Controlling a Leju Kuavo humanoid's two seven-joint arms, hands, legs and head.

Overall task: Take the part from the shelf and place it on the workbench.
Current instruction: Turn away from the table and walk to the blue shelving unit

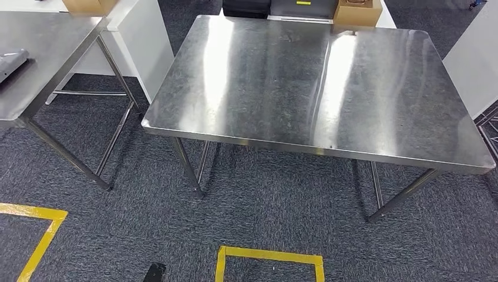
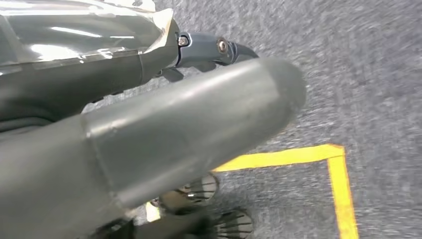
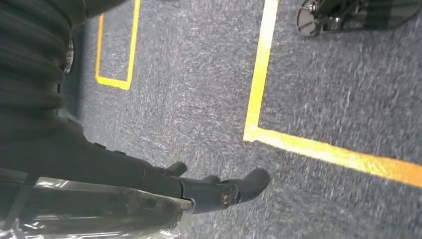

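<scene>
The steel workbench [image 1: 305,88] stands straight ahead, its shiny top bare. No part or shelf is in sight. My left hand [image 2: 189,129] hangs over the grey carpet, thumb and fingers [image 2: 214,50] stretched out with nothing between them. My right hand [image 3: 149,184] also hangs above the carpet, its dark fingers [image 3: 239,189] extended and empty. A glossy film lies along the back of each hand.
A second steel table [image 1: 35,59] stands at the left with a grey object [image 1: 12,61] on it. Cardboard boxes [image 1: 357,12] sit behind the workbench. A white cabinet [image 1: 135,41] stands between the tables. Yellow tape squares [image 1: 270,261] mark the carpet in front.
</scene>
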